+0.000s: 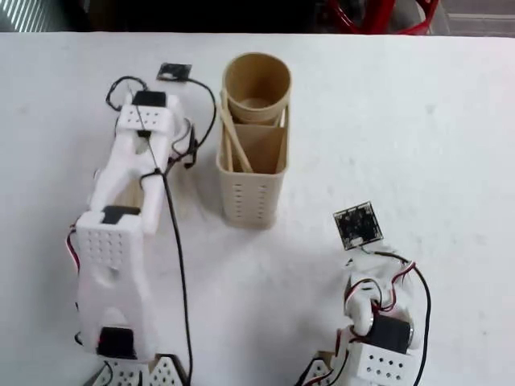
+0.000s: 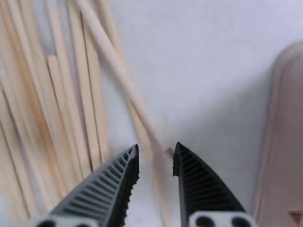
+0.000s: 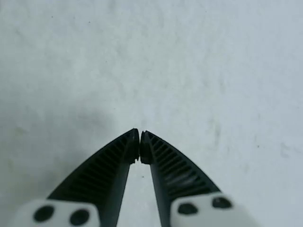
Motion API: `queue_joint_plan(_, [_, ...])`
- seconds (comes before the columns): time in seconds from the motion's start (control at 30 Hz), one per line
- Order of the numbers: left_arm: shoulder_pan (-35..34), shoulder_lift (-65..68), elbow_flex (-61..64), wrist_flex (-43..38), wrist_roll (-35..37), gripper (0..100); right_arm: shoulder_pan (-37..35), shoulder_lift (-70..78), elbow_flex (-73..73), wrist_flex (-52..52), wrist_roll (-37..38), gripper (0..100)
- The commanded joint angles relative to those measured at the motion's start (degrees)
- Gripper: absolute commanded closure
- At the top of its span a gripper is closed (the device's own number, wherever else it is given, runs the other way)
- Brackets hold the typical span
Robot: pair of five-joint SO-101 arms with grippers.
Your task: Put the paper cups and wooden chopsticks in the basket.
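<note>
Several wooden chopsticks (image 2: 61,94) lie loose on the white table. My left gripper (image 2: 155,153) hangs open just above them, and one chopstick (image 2: 118,71) runs slantwise into the gap between its black fingertips. The beige basket (image 1: 251,193) stands right beside this gripper, its wall (image 2: 284,142) close by. In the basket's far compartment sits a paper cup (image 1: 257,84); two chopsticks (image 1: 233,141) lean in the near one. My right gripper (image 3: 139,137) is shut on nothing over bare table.
The left arm (image 1: 121,233) stretches along the table's left side up to the basket, with a black cable (image 1: 179,265) trailing beside it. The right arm (image 1: 374,330) is folded at the front right. A small black board (image 1: 175,72) lies behind the left arm.
</note>
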Motion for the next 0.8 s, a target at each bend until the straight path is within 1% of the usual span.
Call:
queue_joint_plan(0.0, [2.1, 0.0, -3.4, -1.1, 0.7, 87, 0.2, -0.1, 0.5, -0.1, 0.0, 98.1])
queue_joint_plan(0.1, [3.4, 0.1, -3.3, -1.8, 0.7, 87, 0.2, -0.1, 0.5, -0.1, 0.0, 98.1])
queue_joint_plan(0.2, [3.3, 0.2, -2.9, -1.8, 0.8, 87, 0.2, -0.1, 0.5, -0.1, 0.0, 98.1])
queue_joint_plan(0.33, [2.2, 0.9, -3.0, -1.8, 0.8, 87, 0.2, -0.1, 0.5, -0.1, 0.0, 98.1])
queue_joint_plan(0.5, [0.7, 3.0, -3.3, -1.6, 0.7, 93, 0.2, -0.1, 0.5, -0.1, 0.0, 98.1])
queue_joint_plan(0.77, [-1.5, 3.2, -3.3, -1.4, 0.7, 93, 0.2, -0.1, 0.5, -0.1, 0.0, 98.1])
